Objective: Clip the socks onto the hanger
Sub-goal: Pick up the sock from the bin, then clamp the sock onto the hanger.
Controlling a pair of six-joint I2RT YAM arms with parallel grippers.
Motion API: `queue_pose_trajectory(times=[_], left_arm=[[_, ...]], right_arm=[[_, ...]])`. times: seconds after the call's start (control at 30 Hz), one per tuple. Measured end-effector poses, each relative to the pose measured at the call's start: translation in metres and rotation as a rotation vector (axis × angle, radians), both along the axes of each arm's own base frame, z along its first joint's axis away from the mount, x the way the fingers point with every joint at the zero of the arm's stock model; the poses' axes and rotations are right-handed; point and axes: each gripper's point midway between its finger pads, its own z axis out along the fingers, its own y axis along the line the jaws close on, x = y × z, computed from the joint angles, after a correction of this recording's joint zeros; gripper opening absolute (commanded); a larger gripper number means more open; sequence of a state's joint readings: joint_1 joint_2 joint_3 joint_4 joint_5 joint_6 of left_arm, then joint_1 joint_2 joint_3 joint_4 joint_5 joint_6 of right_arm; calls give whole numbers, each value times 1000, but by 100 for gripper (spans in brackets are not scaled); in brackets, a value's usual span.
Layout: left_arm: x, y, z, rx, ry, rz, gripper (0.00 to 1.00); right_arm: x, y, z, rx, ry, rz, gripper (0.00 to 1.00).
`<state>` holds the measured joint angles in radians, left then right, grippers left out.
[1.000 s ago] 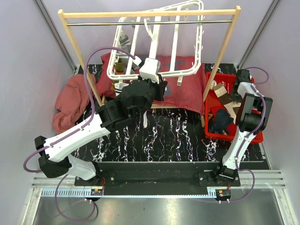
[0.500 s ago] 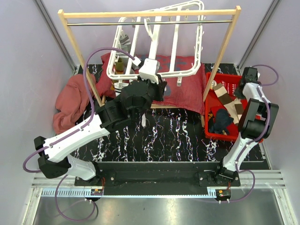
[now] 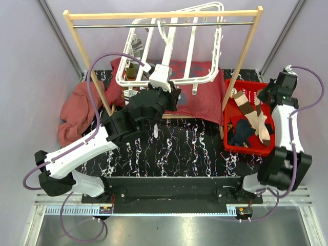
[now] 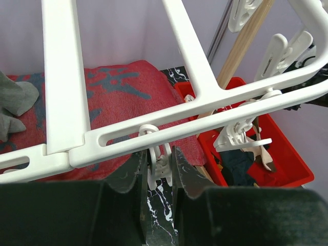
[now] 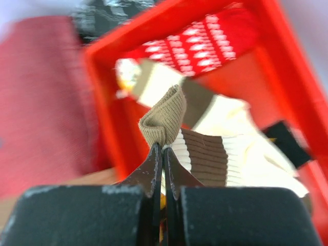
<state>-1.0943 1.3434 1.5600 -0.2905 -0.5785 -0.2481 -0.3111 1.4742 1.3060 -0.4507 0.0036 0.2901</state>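
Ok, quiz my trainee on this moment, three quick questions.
1. True or false: the right gripper holds a navy sock.
2. What sits between the fingers of the left gripper? A) a hanger clip B) the wooden rail C) a red cloth
3. Fill in: the loose socks lie in a red ____.
Key: 1 false, it pinches a brown-striped sock; 2 A; 3 bin.

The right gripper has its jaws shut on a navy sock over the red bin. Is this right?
Not quite: the right gripper has its jaws shut over the red bin, but on a beige-brown striped sock, not a navy one. The right wrist view shows this.
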Motion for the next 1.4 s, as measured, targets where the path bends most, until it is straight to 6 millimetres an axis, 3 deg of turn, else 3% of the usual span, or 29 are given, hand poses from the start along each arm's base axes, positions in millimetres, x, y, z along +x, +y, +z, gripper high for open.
queue_pose_trajectory(times=[0.13,0.23,0.33,0.63,0.77,0.93,1.07,1.4], left_arm=[[-1,2,2,-4,-3,0,0],[-2,4,5,-11,-5,0,0],[-3,5,6,-18,-3,0,0],[-3,5,11,-30,-2,0,0],[-3,1,14,-42,3,-7,0],[-3,-4,11,-55,17,-16,0],[-4,-7,11,-69,27,-26,0],[-7,-13,13,-104,43,-49,0]], right_arm=[[-12,40,31,64,-127,94,0],[-24,85,58,87,-235,216,0],[-42,133,86,101,-342,363,0],[-111,221,143,148,-578,726,0],[-143,258,145,193,-606,916,0],[-167,293,129,253,-581,1086,1],[-174,313,121,284,-570,1155,1],[-176,347,142,331,-675,1257,1]])
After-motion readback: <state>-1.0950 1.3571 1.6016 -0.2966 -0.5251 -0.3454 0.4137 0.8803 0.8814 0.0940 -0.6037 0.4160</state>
